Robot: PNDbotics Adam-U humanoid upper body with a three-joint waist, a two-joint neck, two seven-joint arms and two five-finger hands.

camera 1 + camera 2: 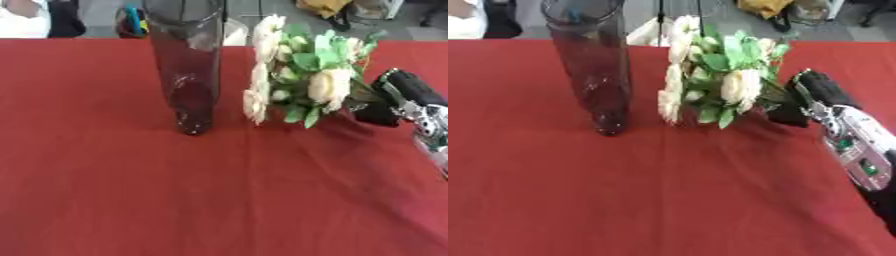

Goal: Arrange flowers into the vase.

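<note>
Your right hand (pixel 798 102) grasps the bunch of cream roses with green leaves (pixel 715 75), beside the tall clear glass vase (pixel 592 65) on the red tablecloth (pixel 667 190).

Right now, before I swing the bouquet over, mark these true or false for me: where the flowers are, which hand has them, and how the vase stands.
1. The flowers are already in the vase. False: they are outside it, to its right.
2. The right hand has its fingers curled round the bouquet's stem end. True.
3. The vase lies on its side. False: it stands upright on the red tablecloth.
4. The vase is see-through with nothing visible inside. True.
5. The left hand steadies the vase. False: no left hand shows in either view.
</note>
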